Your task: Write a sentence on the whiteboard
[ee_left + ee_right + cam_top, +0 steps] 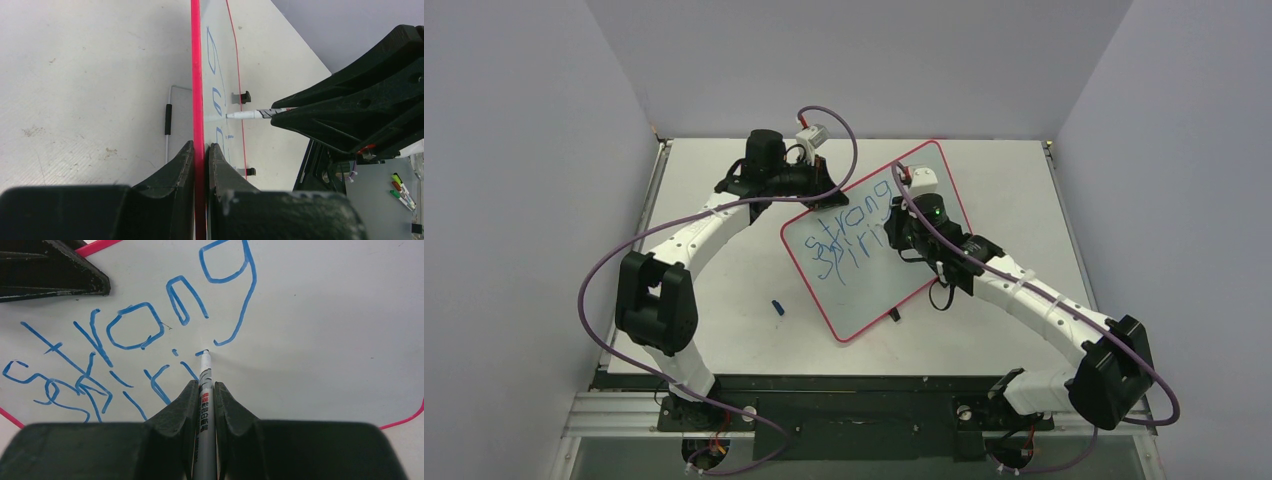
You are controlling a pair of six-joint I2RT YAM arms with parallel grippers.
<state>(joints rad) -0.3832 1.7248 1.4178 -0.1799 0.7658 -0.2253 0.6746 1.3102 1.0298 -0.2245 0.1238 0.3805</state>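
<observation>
The whiteboard [864, 290], pale with a red-pink rim, stands tilted on the table. My left gripper [824, 195] is shut on its upper left rim [196, 75], one finger on each face [201, 147]. The right gripper [204, 390] is shut on a grey marker [204, 410], whose blue tip touches the board below the "g". The sentence [135, 325] reads "strong" in blue, with "spiri" on a second line. In the left wrist view the marker [250, 114] meets the board from the right gripper [275, 116]. From the top view the right gripper [894, 225] hovers over the board's middle.
A small blue cap [777, 307] lies on the table left of the board's near corner. A black-tipped wire stand [168, 120] props the board from behind. Black clips [243, 97] sit on the near rim. Grey walls enclose the table on three sides.
</observation>
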